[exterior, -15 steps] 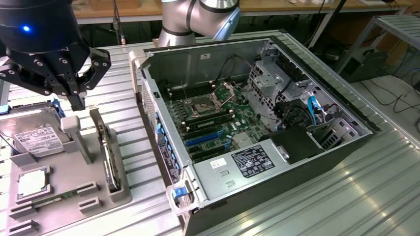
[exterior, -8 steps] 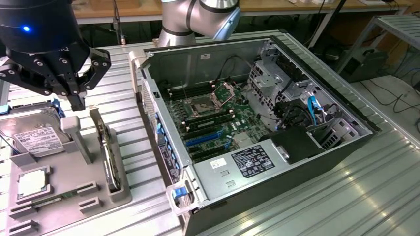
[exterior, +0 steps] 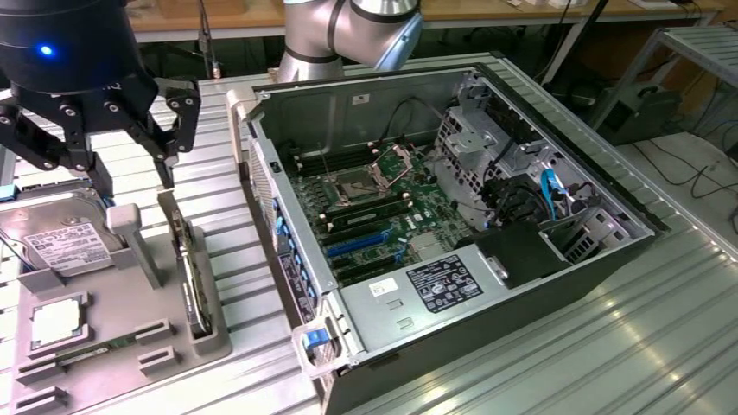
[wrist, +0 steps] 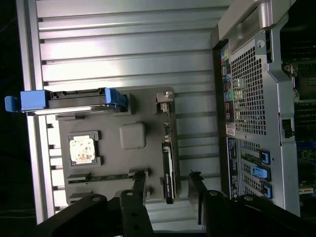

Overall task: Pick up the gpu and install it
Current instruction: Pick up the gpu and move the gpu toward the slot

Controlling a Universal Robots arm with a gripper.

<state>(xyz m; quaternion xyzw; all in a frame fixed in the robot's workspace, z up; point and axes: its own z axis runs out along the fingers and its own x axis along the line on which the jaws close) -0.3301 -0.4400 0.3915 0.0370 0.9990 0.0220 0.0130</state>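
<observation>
The gpu [exterior: 192,278] is a thin dark card standing on its edge in a slot of the grey holder tray [exterior: 162,341], at the exterior view's left. In the wrist view the gpu [wrist: 168,165] runs along the tray [wrist: 148,113], with its silver bracket [wrist: 165,98] at the far end. My gripper [exterior: 130,173] hangs open above the tray's back part, apart from the card. From the wrist, the black fingers [wrist: 136,197] stand on either side of the card's near end, and the gripper [wrist: 167,177] holds nothing.
A silver hard drive [exterior: 64,242] with blue rails [wrist: 69,100], a processor chip [wrist: 82,150] and a green memory stick [wrist: 101,177] share the tray. The open computer case [exterior: 346,95] lies to the exterior view's right, its motherboard [exterior: 381,207] and blue slots [exterior: 352,246] exposed.
</observation>
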